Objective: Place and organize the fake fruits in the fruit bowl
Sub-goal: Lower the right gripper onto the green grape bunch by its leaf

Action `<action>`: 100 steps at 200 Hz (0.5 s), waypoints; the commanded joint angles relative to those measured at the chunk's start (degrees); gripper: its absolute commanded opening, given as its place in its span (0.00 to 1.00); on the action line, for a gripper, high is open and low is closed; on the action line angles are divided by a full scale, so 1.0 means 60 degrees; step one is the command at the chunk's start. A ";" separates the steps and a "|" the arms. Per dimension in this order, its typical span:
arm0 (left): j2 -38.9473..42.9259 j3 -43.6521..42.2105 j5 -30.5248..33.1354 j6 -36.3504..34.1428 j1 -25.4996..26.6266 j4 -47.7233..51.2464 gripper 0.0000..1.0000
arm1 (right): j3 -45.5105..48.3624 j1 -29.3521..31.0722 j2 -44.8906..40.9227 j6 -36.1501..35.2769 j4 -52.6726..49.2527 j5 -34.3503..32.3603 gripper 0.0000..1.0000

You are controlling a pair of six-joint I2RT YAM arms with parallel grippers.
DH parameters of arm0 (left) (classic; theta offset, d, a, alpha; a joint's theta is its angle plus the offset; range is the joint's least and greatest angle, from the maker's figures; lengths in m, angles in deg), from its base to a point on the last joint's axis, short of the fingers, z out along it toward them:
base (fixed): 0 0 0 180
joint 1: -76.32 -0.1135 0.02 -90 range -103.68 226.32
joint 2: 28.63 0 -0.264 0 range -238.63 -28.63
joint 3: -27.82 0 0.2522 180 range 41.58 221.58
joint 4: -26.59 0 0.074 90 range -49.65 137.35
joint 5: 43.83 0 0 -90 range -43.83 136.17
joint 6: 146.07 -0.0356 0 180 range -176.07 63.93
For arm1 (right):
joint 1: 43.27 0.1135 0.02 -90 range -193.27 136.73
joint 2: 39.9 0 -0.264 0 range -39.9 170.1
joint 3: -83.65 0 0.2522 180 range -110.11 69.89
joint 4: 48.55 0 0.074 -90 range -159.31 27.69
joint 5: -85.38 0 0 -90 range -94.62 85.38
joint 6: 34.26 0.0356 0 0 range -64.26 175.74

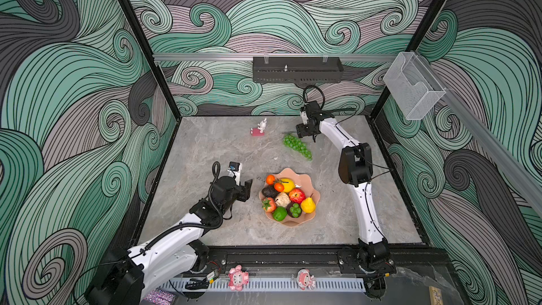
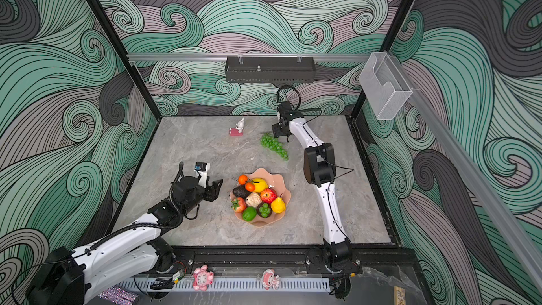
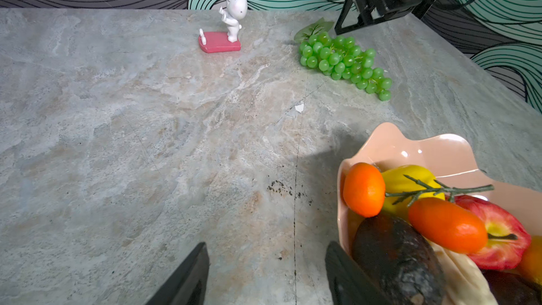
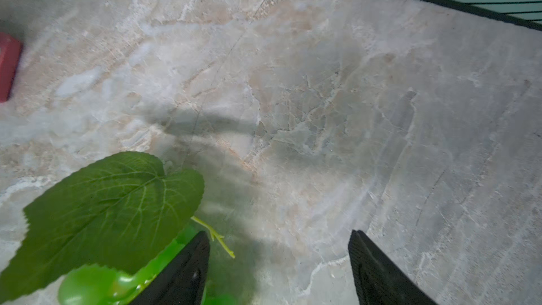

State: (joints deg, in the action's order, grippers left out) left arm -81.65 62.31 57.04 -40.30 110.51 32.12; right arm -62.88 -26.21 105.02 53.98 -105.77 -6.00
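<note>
One fruit outside fruit bowl (image 1: 307, 183) — grape bunch (image 1: 296, 145); right gripper (image 4: 278, 233) gapes empty at its stem end for pickup; left gripper (image 3: 266, 244) released.

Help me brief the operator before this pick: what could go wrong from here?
1. The open right gripper sits beside the leaf of the grape bunch; closing there may catch only the leaf, so the bunch could slip.
2. The fruit bowl looks crowded; the bunch may slide off.
3. The open left gripper hovers near the bowl's rim and could nudge it.
</note>
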 commanded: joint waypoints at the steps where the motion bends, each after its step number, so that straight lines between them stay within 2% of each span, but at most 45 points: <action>1: 0.0120 -0.0009 -0.0025 -0.0211 -0.0089 -0.0408 0.66 | -0.0278 0.0242 0.0203 -0.0391 -0.0893 0.0293 0.75; 100: -0.0189 -0.0101 0.0048 -0.0227 -0.0090 -0.0665 0.66 | 0.0563 0.1289 -0.0793 -0.0498 -0.0905 0.0451 0.72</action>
State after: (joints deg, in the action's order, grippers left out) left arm -82.52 61.68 57.09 -41.13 110.51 29.56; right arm -60.65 -19.30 104.38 51.23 -109.44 -3.91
